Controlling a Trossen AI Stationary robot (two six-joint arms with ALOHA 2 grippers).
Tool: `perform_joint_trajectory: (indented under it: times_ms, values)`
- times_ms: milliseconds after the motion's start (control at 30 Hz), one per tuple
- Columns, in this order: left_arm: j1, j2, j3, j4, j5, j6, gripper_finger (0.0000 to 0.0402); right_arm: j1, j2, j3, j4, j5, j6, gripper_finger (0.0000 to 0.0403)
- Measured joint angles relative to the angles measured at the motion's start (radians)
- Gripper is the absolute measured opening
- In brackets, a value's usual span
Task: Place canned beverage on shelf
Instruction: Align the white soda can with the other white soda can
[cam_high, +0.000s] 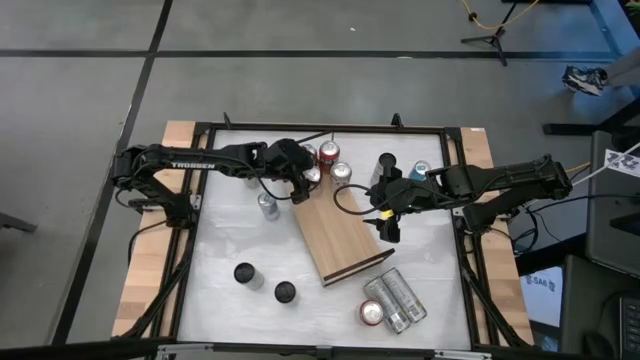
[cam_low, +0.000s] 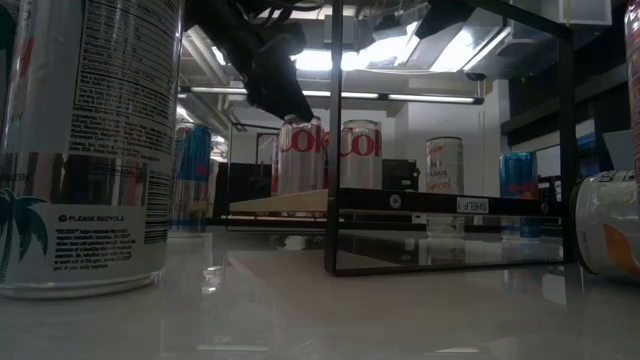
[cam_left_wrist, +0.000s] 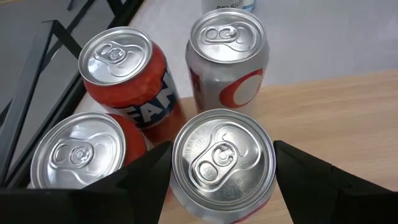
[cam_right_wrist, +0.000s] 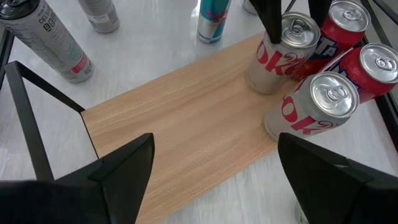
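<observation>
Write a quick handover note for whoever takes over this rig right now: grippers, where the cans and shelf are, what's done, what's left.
Left gripper: fingers either side of a silver Diet Coke can standing upright on the far end of the light-brown wooden shelf board; whether it grips or has let go is unclear.
Right gripper: open, empty, hovering over the shelf's right edge.
A second silver Coke can and two red cans stand on that end too.
Done: four cans on the shelf.
Left: release and retract; other cans stand or lie around the table.

White table (cam_high: 220, 220), wooden shelf (cam_high: 335, 240) lying on it (diagonal), silver can (cam_high: 312, 176) at shelf's far end
</observation>
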Motion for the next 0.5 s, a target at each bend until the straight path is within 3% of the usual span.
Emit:
perform_joint_trajectory:
  times_ms: [500]
  values:
    - [0.0, 0.0, 0.0, 0.028, 0.0, -0.002, 0.0256, 0.0, 0.0, 0.0, 0.0, 0.0, 0.0, 0.0337]
